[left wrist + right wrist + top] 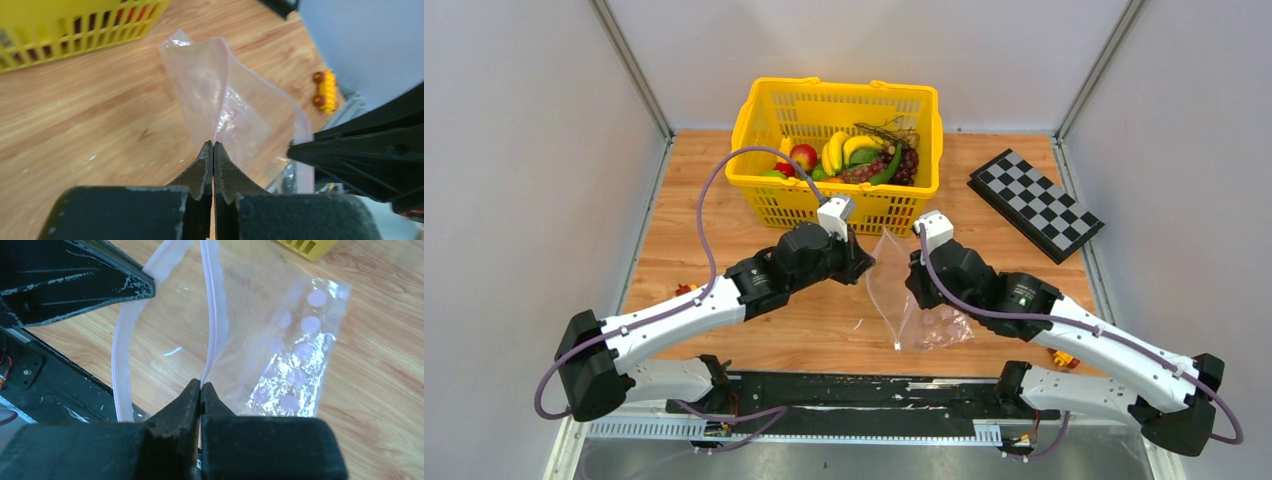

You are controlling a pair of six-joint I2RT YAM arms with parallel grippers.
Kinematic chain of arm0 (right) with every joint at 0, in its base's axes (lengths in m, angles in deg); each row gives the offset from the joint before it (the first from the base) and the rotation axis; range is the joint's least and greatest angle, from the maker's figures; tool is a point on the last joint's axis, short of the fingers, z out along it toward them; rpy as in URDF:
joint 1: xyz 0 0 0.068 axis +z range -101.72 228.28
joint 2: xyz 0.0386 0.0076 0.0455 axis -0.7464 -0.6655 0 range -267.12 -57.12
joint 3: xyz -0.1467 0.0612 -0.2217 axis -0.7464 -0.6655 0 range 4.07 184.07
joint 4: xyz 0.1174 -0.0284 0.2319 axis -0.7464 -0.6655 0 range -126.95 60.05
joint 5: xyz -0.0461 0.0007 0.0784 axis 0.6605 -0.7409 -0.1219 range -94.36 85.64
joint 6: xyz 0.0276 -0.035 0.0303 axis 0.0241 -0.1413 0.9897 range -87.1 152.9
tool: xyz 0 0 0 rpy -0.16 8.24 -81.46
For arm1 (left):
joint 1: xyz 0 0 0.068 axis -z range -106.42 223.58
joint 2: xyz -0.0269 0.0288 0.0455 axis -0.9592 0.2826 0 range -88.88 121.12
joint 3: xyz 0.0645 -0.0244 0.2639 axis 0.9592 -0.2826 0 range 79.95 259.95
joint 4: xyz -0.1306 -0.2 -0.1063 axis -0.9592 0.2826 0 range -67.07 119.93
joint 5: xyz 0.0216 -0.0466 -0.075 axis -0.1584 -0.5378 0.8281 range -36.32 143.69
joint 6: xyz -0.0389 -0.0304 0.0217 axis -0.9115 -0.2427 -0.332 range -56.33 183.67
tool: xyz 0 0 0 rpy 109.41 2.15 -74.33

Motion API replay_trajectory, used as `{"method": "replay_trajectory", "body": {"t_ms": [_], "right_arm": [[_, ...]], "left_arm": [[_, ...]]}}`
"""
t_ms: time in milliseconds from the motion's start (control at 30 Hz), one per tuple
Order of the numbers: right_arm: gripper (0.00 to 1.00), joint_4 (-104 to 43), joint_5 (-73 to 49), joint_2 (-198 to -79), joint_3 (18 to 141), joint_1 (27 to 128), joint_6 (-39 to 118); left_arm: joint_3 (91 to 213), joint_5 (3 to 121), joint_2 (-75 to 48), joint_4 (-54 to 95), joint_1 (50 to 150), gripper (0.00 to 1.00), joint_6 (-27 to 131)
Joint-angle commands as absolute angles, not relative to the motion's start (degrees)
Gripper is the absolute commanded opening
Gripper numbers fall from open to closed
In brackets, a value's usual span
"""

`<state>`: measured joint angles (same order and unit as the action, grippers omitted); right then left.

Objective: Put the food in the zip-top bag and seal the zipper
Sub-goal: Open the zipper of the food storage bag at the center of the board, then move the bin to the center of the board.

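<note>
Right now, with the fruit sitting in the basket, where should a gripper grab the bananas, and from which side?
Grip the bananas at mid-curve, probably from straight above: they lie on top of the pile, and the yellow basket has tall walls blocking any side approach. Close across their narrow width.

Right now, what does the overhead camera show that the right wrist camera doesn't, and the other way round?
Only overhead: the food piled in the yellow basket, the checkerboard, and the left arm and right arm whole. Only the right wrist: close up, the zipper parted into an open mouth, with the right gripper pinched shut on one strip. Both: the zip-top bag, the wooden table, a basket corner, and the left gripper at the bag's other side.
</note>
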<state>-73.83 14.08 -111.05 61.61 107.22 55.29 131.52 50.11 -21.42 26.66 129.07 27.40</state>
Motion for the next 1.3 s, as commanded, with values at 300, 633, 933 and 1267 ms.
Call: {"method": "replay_trajectory", "body": {"t_ms": [300, 633, 933, 1267], "right_arm": [[0.00, -56.20, 13.09, -105.47, 53.03, 104.46, 64.82], [0.00, -55.02, 12.85, -107.47, 50.90, 104.00, 66.09], [0.00, -54.43, 11.12, -106.46, 49.76, 103.87, 66.26], [0.00, -57.41, 11.62, -101.90, 49.16, 103.92, 66.69]], "left_arm": [[135.27, 45.04, -21.55, 35.44, 126.97, 0.56, 34.98], [153.86, 41.20, -21.67, 48.57, 125.66, 1.00, 53.45], [167.56, 50.25, -6.87, 44.76, 106.38, 1.00, 54.50], [172.40, 45.16, 9.96, 45.73, 100.94, 1.00, 48.41]]}}
